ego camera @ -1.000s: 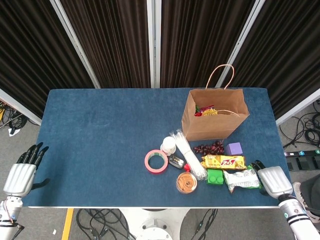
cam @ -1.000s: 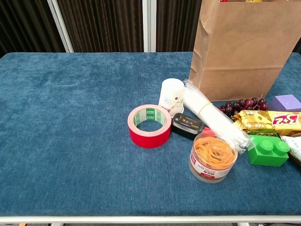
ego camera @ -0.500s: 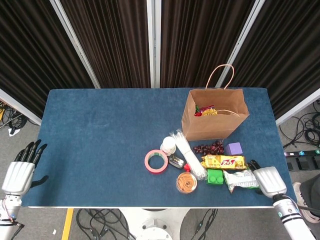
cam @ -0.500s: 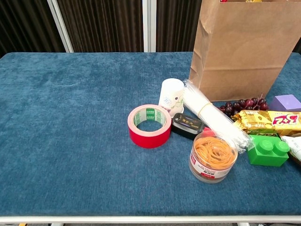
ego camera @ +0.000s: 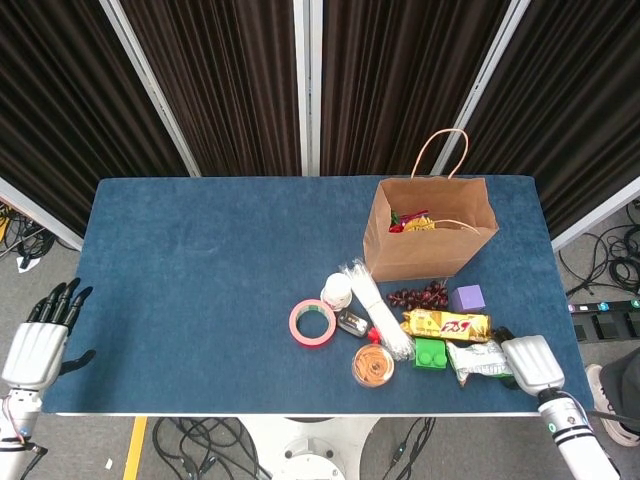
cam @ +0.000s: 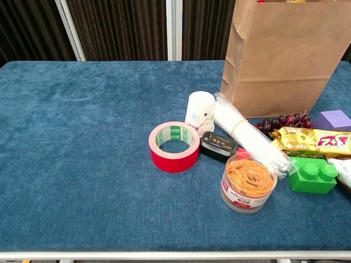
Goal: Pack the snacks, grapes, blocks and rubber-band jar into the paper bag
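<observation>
The brown paper bag stands upright at the back right, with some red and yellow packets showing inside. In front of it lie the grapes, a purple block, a yellow snack bar, a green block and a white-green snack packet. The rubber-band jar stands near the front edge. My right hand rests at the packet's right end, dark fingertips by the yellow bar, lifting nothing. My left hand hangs off the table's left edge, fingers straight and apart.
A red tape roll, a white cup, a clear plastic bundle and a small black case crowd the left of the snacks. The chest view shows the jar right in front of the bundle.
My right hand has come down beside the white-green packet. The yellow bar has tilted slightly. My left hand has stayed in place.
</observation>
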Controlling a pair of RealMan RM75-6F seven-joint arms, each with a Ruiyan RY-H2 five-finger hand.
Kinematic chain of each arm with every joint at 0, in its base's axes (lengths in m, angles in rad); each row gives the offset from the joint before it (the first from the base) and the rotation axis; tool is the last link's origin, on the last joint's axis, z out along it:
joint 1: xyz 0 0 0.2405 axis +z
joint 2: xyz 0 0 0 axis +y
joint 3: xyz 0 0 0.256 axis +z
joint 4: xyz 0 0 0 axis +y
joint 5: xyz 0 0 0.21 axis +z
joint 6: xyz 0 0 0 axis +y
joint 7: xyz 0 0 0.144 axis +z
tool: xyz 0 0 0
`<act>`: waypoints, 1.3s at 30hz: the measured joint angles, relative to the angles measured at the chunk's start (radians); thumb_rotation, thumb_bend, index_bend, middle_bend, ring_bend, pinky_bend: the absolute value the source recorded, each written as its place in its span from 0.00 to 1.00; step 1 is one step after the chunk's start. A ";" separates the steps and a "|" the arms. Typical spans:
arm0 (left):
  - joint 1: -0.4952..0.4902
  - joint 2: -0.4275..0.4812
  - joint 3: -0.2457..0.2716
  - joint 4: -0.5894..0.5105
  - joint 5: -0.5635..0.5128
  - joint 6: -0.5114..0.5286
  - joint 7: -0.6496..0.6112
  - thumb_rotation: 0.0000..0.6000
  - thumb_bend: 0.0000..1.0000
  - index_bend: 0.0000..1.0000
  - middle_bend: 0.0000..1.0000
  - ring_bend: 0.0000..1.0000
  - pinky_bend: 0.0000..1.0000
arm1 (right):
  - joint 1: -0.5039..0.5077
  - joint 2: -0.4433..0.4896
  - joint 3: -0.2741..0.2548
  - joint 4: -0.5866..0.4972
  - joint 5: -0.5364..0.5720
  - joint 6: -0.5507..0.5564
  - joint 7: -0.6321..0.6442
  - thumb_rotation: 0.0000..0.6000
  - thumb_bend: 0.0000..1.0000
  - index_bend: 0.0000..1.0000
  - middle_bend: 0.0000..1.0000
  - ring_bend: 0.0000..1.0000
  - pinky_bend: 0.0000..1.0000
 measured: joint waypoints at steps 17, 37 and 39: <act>0.002 -0.005 0.001 0.010 -0.001 0.004 -0.017 1.00 0.11 0.12 0.13 0.02 0.21 | -0.038 -0.038 0.040 0.037 -0.017 0.028 0.013 1.00 0.05 0.52 0.47 0.79 0.85; 0.000 0.008 -0.003 -0.016 0.003 0.011 -0.024 1.00 0.11 0.12 0.13 0.02 0.21 | -0.071 0.066 0.080 -0.109 -0.092 0.166 0.001 1.00 0.13 0.68 0.58 0.82 0.85; -0.001 0.009 -0.004 -0.019 0.004 0.012 -0.024 1.00 0.11 0.12 0.13 0.02 0.21 | -0.070 0.104 0.092 -0.172 -0.110 0.191 -0.011 1.00 0.13 0.68 0.58 0.82 0.85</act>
